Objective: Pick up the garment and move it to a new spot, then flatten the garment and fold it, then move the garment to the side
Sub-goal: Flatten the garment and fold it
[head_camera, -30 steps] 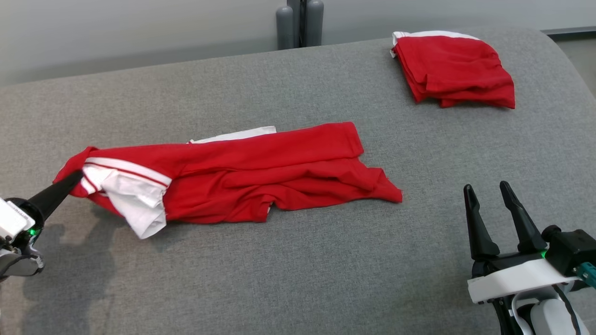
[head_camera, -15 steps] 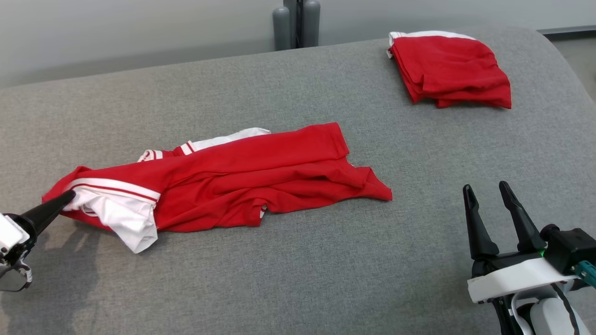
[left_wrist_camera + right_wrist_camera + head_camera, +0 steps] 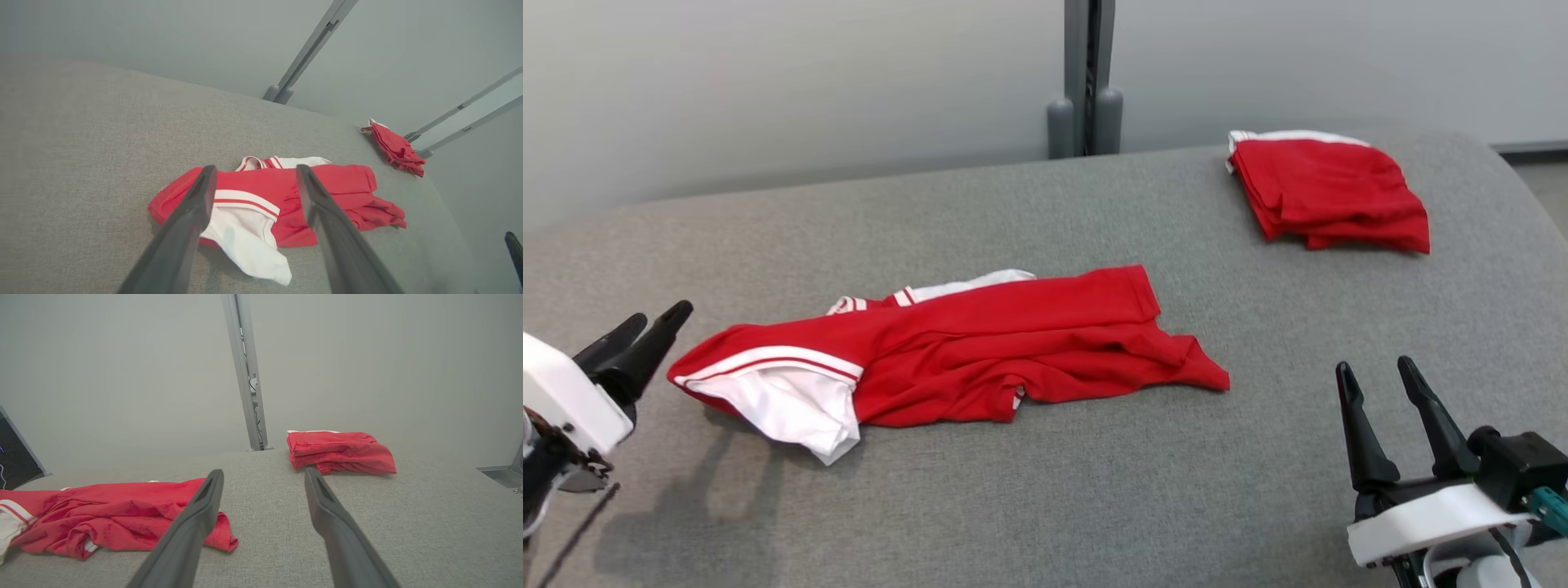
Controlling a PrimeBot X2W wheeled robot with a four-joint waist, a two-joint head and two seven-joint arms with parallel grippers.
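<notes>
Head view: my left pincer (image 3: pixel 660 314) hangs spread just beside the red garment (image 3: pixel 1013 343), which lies stretched lengthwise, likely ready for flattening; my right pincer (image 3: pixel 1374 367) is spread too.

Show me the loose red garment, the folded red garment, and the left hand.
loose red garment (image 3: pixel 1013 343), head view, its red middle panel.
folded red garment (image 3: pixel 1331 192), head view, top layer's centre.
left hand (image 3: pixel 660 315), head view, gap between its open fingertips.
</notes>
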